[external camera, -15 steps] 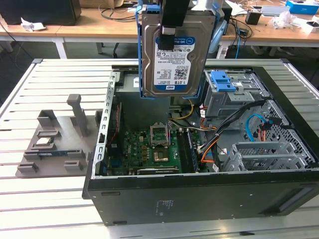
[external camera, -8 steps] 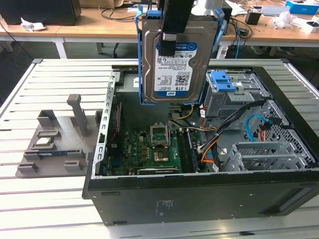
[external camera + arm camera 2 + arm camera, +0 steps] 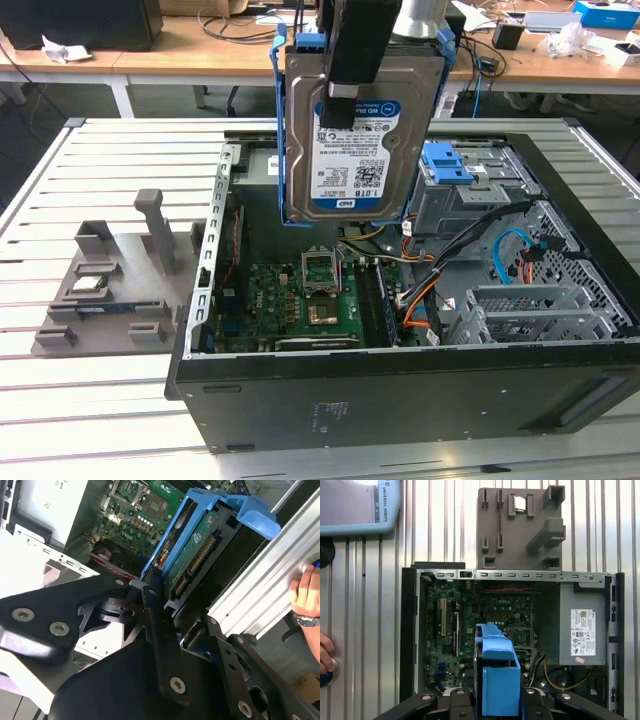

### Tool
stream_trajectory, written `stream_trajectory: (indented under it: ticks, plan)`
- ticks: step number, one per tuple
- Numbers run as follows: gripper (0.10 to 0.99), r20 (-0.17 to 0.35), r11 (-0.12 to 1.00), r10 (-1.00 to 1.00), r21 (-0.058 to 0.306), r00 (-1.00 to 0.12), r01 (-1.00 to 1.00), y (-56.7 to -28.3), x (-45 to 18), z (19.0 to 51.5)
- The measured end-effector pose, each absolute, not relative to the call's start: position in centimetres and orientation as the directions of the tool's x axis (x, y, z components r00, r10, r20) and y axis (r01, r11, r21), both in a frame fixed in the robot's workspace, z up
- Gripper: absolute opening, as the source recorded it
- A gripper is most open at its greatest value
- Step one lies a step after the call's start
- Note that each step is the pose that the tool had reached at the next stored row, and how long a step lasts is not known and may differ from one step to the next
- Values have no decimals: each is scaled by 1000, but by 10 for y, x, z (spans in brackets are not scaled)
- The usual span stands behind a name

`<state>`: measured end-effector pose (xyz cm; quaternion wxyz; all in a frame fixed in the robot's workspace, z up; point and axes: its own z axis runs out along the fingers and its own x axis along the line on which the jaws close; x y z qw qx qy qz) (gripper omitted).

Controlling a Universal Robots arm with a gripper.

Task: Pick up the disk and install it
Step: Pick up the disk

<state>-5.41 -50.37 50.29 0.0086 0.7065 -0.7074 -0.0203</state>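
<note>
Slatted grey metal forms the desk [image 3: 60, 400] on which an open computer case [image 3: 400, 400] is laid on its side, with cluttered wooden benches seen behind the case. The disk [image 3: 365, 150] is held in the air above the case, upright, over the motherboard [image 3: 300, 300] and just beside the drive cage [image 3: 470, 200] with its blue latch. The end effector [image 3: 340, 95] is clamped on the disk, one black finger being pressed against the labelled face; in the second wrist view the circuit-board side and the blue frame are seen between the fingers. A grey fixture [image 3: 110, 290] is set on the desk just outside the case, and a person's hand [image 3: 307, 592] is rested on the desk near the case's edge. The carrying step is judged best done with the grip kept firm and the disk kept square, so that the blue frame can be lined up with the cage and the orange and blue cables [image 3: 420, 300] inside the case are not snagged. A white-and-blue printed label with codes is carried by the disk, and a white label by the power supply [image 3: 582, 625] inside the case.
</note>
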Motion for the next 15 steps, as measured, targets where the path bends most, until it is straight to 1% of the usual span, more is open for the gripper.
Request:
stream_trajectory:
  ticks: [12,15]
  plan:
    - [365,-16,1,-1000,41,-2,-999,-533,-54,501]
    - [365,-16,1,-1000,41,-2,-999,-534,-47,501]
